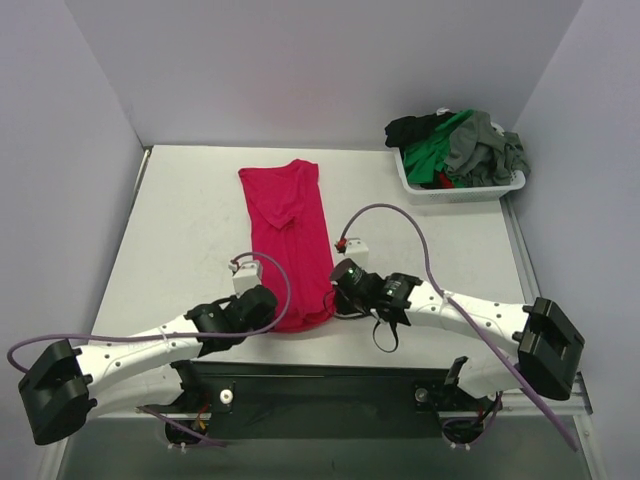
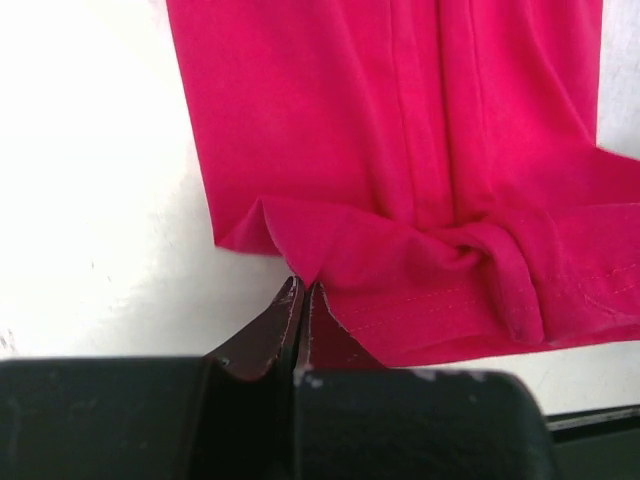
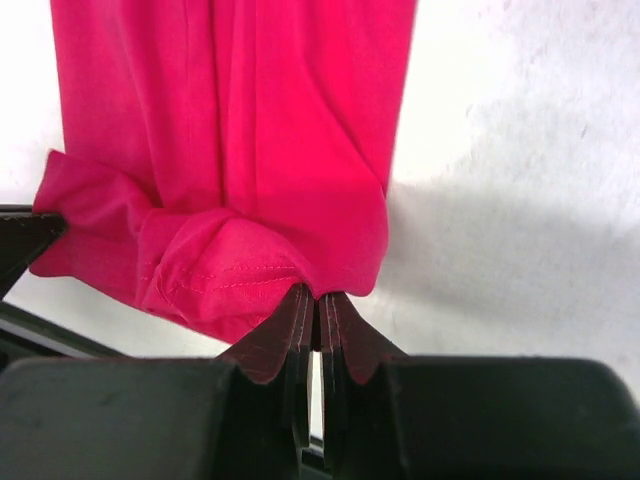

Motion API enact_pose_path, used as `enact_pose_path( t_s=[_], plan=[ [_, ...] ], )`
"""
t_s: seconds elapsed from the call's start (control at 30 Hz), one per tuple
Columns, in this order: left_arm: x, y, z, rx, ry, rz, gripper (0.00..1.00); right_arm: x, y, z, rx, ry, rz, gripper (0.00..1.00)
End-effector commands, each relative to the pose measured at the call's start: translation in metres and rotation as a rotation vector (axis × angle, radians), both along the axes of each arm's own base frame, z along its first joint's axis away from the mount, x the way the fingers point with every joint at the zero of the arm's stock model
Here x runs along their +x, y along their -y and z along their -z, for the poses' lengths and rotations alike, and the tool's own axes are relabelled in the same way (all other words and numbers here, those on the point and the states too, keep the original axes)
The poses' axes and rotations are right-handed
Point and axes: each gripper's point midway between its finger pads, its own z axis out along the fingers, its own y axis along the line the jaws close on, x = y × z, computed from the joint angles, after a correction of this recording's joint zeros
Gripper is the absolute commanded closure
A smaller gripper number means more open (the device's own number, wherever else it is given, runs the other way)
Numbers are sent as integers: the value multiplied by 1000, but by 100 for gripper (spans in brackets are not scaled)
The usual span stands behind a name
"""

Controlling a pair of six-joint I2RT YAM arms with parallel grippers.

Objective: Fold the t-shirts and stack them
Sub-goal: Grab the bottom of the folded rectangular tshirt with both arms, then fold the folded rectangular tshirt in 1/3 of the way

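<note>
A crimson-red t-shirt (image 1: 288, 225) lies as a long narrow strip down the middle of the table, its collar end far and its hem near. My left gripper (image 1: 270, 305) (image 2: 303, 290) is shut on the hem's near left corner, where the cloth (image 2: 400, 150) puckers. My right gripper (image 1: 340, 287) (image 3: 320, 297) is shut on the near right corner, with the hem (image 3: 230, 250) bunched into a roll against its tips. More t-shirts, green (image 1: 432, 155), grey (image 1: 480, 145) and black (image 1: 410, 128), are heaped in the basket.
A white plastic basket (image 1: 460, 193) stands at the table's back right corner against the wall. Walls close off the left, back and right. A purple cable (image 1: 400, 215) loops over the table by the right arm.
</note>
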Motion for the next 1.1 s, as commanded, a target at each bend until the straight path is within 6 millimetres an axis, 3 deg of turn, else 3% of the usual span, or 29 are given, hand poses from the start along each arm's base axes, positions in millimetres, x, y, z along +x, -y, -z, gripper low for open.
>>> enact_pose_path(
  t_s=[0.0, 0.2, 0.27, 0.3, 0.37, 0.4, 0.47, 0.5, 0.6, 0.67, 0.73, 0.83, 1.07],
  plan=[
    [25, 14, -20, -64, 68, 38, 100, 23, -9, -14, 3, 31, -9, 100],
    [65, -2, -34, -94, 127, -15, 100, 63, -22, -30, 36, 46, 12, 100],
    [81, -1, -40, -130, 159, -26, 100, 74, -23, -28, 27, 39, 15, 100],
    [88, -4, -36, -134, 147, -26, 100, 87, -24, -36, 47, 47, 30, 100],
    [105, 0, -40, -172, 169, -25, 100, 99, -24, -33, 45, 36, 42, 100],
    [109, -2, -29, -167, 133, -26, 100, 108, -27, -40, 61, 47, 46, 100],
    [130, 7, -41, -215, 188, -16, 100, 124, -28, -37, 71, 30, 56, 100],
    [137, 6, -33, -205, 175, -20, 100, 129, -29, -36, 68, 30, 51, 100],
    [161, 8, -36, -226, 192, -22, 100, 153, -35, -41, 84, 37, 46, 100],
    [182, 3, -47, -253, 224, -46, 100, 170, -40, -41, 89, 40, 53, 100],
    [194, 1, -44, -265, 220, -50, 100, 178, -44, -32, 90, 19, 36, 100],
    [218, -13, -47, -276, 242, -87, 100, 200, -51, -37, 114, 30, 32, 100],
    [246, -16, -52, -312, 252, -47, 100, 229, -54, -28, 136, 7, 32, 100]
  ],
)
